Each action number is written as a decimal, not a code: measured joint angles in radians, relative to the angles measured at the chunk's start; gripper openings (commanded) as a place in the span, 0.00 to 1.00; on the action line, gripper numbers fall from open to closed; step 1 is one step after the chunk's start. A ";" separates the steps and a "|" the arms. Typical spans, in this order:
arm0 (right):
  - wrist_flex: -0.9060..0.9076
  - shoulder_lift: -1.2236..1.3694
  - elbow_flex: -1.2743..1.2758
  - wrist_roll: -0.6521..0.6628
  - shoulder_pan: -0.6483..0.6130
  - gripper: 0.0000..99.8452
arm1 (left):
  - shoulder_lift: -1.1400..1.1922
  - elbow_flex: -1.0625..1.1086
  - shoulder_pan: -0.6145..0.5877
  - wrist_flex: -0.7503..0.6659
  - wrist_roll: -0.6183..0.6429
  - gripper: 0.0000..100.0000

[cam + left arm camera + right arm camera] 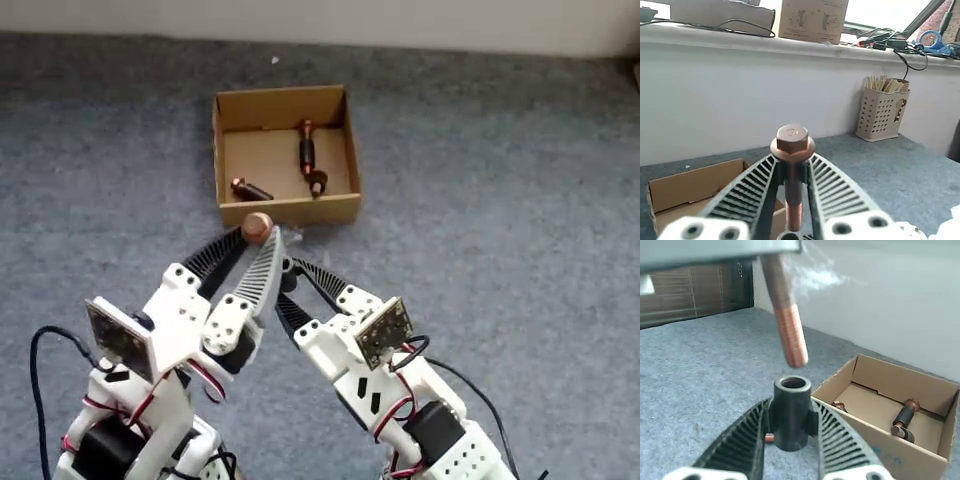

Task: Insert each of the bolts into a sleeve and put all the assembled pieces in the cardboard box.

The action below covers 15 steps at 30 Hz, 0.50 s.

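1. Table surface (520, 200): grey and carpeted, seen across the whole high view.
2. Left arm (150, 350) and right arm (400, 370): placed at the lower left and lower right of the high view. They converge toward the frame's centre, just below the box.
3. Cardboard box (290, 210): set open-topped at the upper centre of the high view. It is also seen at the lower right of the right wrist view.
4. Basket (882, 112): perforated and filled with wooden sticks (882, 82). It is seen right of centre in the left wrist view, against the white wall (715, 100).
5. Left gripper (793, 162): its two ribbed fingers are clamped on the shank of the bolt.
6. Right gripper (790, 410): its fingers are pressed against both sides of the sleeve.
7. Bolt (792, 145): copper-coloured and held upright, hexagonal head uppermost. In the right wrist view its threaded tip is seen just above the sleeve's bore (a clear gap remains, so nothing is inserted yet).
8. Sleeve (791, 415): dark and cylindrical, held upright at the lower centre of the right wrist view with its open bore facing up.
9. Assembled pieces: three are seen lying inside the box. One piece (307, 150) is near the centre, a second piece (250, 188) is just below it, and a third piece is toward the lower-left corner.
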 measured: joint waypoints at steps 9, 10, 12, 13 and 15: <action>0.002 0.002 0.000 0.000 0.000 0.01 | -0.003 0.058 0.041 -0.003 -0.003 0.01; 0.002 0.002 0.000 0.000 0.000 0.01 | -0.003 0.058 0.040 -0.006 -0.003 0.01; 0.002 0.002 0.000 0.002 0.000 0.01 | -0.003 0.058 0.015 -0.009 -0.002 0.01; 0.002 0.002 0.000 0.002 0.000 0.01 | -0.003 0.060 -0.002 -0.009 -0.003 0.01; 0.002 0.002 0.000 0.002 0.000 0.01 | -0.002 0.060 -0.023 -0.009 -0.002 0.01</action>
